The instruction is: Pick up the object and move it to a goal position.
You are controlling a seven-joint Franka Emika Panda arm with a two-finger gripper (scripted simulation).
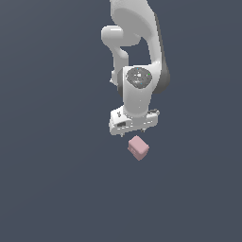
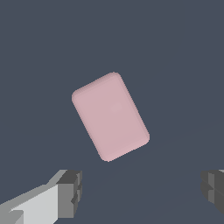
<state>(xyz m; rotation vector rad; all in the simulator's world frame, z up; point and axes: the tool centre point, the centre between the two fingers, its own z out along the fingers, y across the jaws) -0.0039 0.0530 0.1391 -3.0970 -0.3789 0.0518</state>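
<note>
1. A white Panda arm [image 1: 137,52] is seen reaching down from the top of the exterior view, with its wrist turned toward the dark grey-blue surface [image 1: 52,179].
2. The gripper [image 1: 134,131] is held low, just above the pink cube [image 1: 138,147]; whether it touches the cube cannot be told from the exterior view.
3. In the exterior view the cube is placed directly below the gripper, slightly toward the exterior view's right of the gripper's middle, and its edges are turned at an angle to the gripper body.
4. In the wrist view the cube [image 2: 110,116] is shown as a rounded pink face, rotated off square, lying on the surface [image 2: 175,52] ahead of the fingers.
5. The fingers [image 2: 70,192] are spread wide: one grey pad is seen at each side of the wrist view, well apart, with nothing held between them and the cube clear of both.
</note>
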